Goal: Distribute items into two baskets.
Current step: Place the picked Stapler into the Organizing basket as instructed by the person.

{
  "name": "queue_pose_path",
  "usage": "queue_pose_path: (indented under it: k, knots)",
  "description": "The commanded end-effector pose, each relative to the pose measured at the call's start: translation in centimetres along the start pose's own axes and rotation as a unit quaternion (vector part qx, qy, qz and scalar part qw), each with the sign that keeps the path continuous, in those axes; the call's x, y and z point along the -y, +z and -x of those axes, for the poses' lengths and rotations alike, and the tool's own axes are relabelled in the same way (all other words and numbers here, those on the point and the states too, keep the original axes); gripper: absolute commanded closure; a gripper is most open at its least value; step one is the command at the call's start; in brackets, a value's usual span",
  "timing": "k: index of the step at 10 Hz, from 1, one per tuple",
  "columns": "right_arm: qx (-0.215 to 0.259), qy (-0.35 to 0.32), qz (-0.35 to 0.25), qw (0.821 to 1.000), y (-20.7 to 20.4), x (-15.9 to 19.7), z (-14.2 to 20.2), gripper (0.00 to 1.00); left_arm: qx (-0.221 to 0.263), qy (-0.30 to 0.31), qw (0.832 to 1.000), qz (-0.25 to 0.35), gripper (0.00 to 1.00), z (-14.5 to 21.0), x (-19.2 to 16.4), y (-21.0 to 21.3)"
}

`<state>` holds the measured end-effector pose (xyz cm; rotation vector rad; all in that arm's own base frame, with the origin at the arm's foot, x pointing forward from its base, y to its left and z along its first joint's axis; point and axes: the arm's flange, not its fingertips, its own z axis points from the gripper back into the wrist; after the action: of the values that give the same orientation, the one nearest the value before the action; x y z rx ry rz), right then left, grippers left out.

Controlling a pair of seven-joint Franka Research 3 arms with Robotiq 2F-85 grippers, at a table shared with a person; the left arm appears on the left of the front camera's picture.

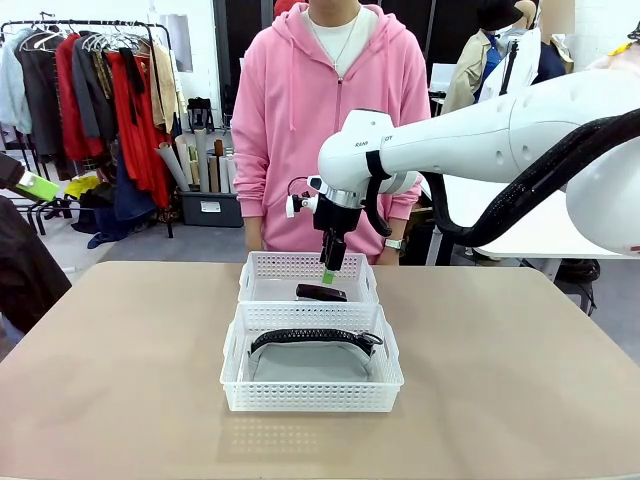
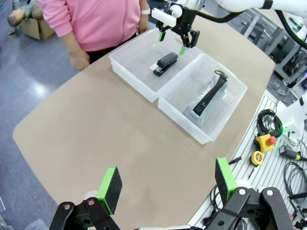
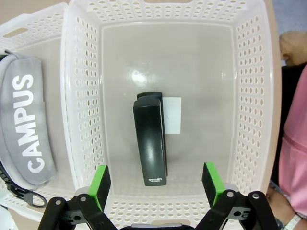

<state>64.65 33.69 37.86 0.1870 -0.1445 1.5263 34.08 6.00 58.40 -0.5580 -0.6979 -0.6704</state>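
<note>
Right gripper (image 1: 331, 268) hangs over the far basket (image 1: 262, 278), pointing straight down, fingers spread wide and holding nothing; green pads (image 3: 100, 184) stand apart with the stapler in the gap below them. Stapler (image 3: 150, 144) lies flat on the floor of that basket, clear of both pads, not touched; its long axis runs roughly along the gripper's view, and a small white label (image 3: 172, 115) sits on the basket floor just beside it, partly under it. From the front, the stapler (image 1: 320, 293) rests right of the basket's middle, directly beneath the gripper tip. The near basket (image 1: 240, 352) sits touching the far one, long sides together. In it lies the grey pouch (image 1: 310, 362), flat, with its black ridged strap (image 1: 312, 338) arched across the top. In the right wrist view the pouch (image 3: 26, 124) shows white lettering "CAMPUS" and lies left of the dividing walls. Left gripper (image 2: 165, 184) is held high above the near left part of the table (image 2: 96, 139), well away from both baskets, fingers parted and empty. From there the stapler (image 2: 165, 63) and pouch (image 2: 204, 103) each sit in their own basket. A person in a pink hoodie (image 1: 325, 110) stands at the far edge, one hand (image 2: 79, 60) hanging near the table rim.
</note>
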Motion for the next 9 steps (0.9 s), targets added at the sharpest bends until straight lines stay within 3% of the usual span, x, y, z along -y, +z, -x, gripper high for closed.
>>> queue_pose_path:
  k: [1,4,6,9]
  knots:
    - [0.0,0.0,0.003,1.0,0.2,0.1,-0.1,0.0,0.007,0.0,1.0,0.005,0.0,0.0,0.0,0.0]
    - [0.0,0.0,0.0,1.0,0.0,0.0,0.0,0.0,0.007,0.0,1.0,0.005,0.0,0.0,0.0,0.0]
    - [-0.003,-0.085,0.031,0.996,3.5,0.0,3.3,0.0,0.007,0.0,1.0,0.005,0.0,0.0,0.0,0.0]
    - [0.033,-0.193,0.012,0.98,10.0,-1.2,8.9,0.0,0.007,0.0,1.0,0.005,0.0,0.0,0.0,0.0]
